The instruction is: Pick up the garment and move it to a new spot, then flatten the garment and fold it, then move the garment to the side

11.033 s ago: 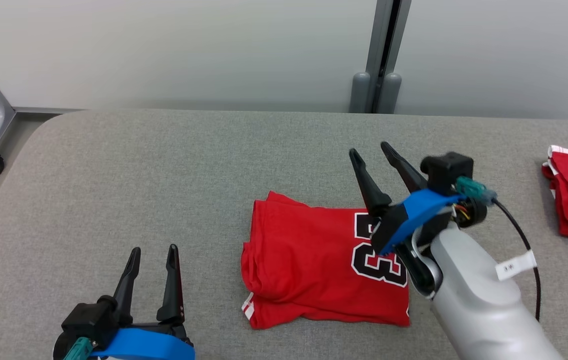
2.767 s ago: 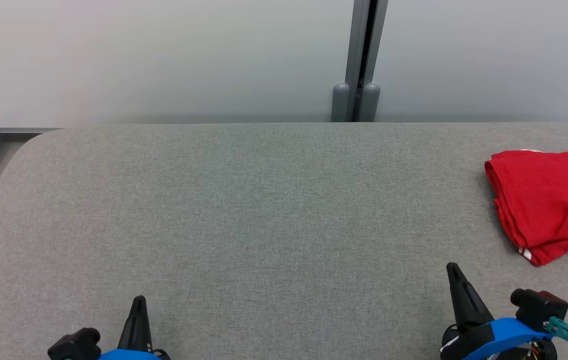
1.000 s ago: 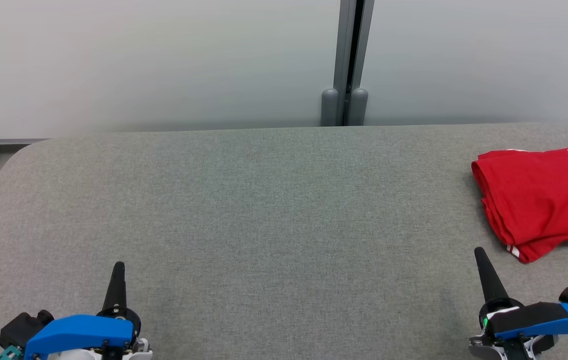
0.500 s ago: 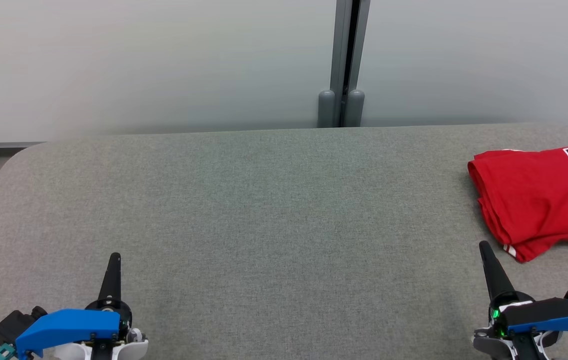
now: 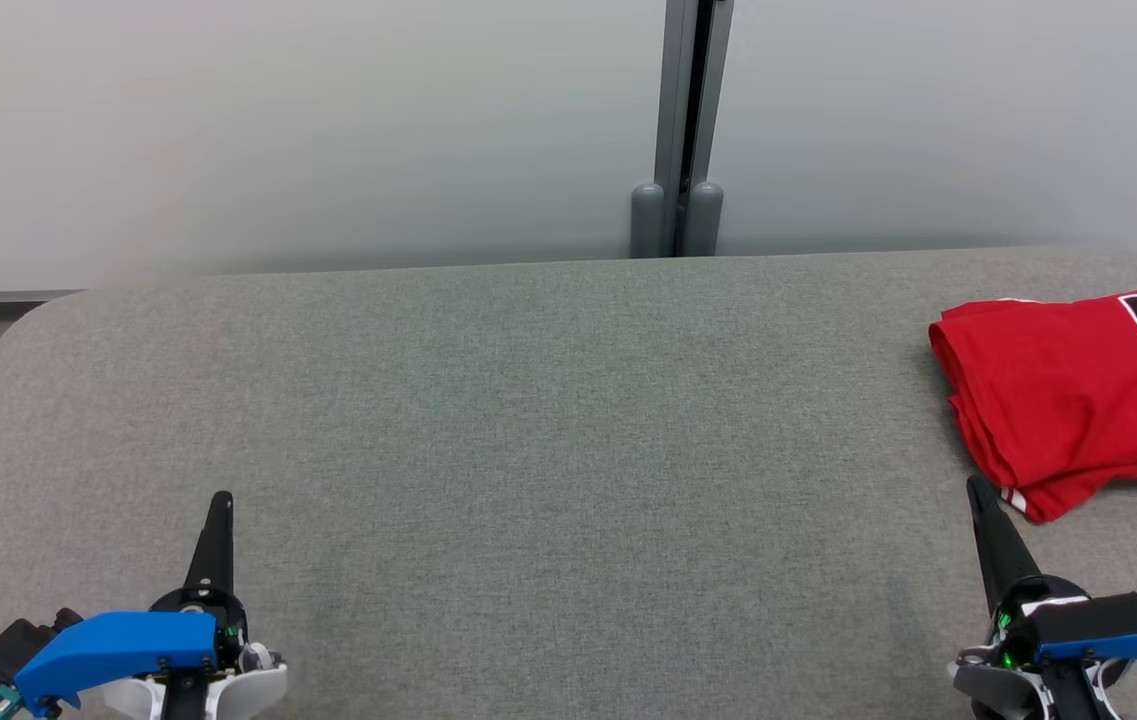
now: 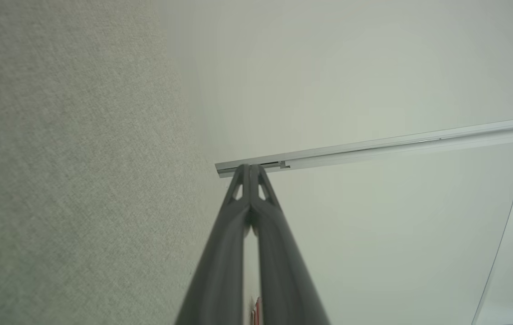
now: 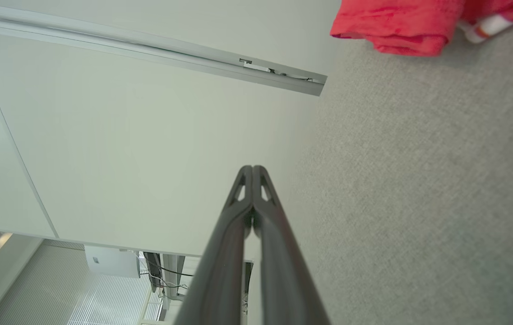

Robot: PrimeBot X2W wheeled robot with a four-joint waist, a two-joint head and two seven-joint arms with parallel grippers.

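**Folded jersey parked far right; both grippers closed and idle**

Position: red garment (image 5: 1058, 390) lies folded on the grey padded table (image 5: 528, 420), at the far right. Its right part runs off the edge of the head view, so its full extent is unknown. Black-and-white numerals face up.

Tools: left gripper (image 5: 219, 503) at near left, fingers pressed together, holding nothing. Right gripper (image 5: 976, 490) at near right, likewise clenched on nothing. Its tip is just beside the garment's near-left corner, not touching.

Handling (judgement): light, limp knit in several stacked layers. It will sag and unfold if only the top layer is pinched, and it may drag on the fabric tabletop rather than slide. The best hold looks like the rounded folded edge on the left, taken through all layers, or the near corner where the white-striped hem (image 5: 1023, 500) shows.

Surroundings: a pale wall with a grey post (image 5: 678, 120) stands behind the far table edge. From the right gripper to the garment there is only bare tabletop. The jaws would need to open first.
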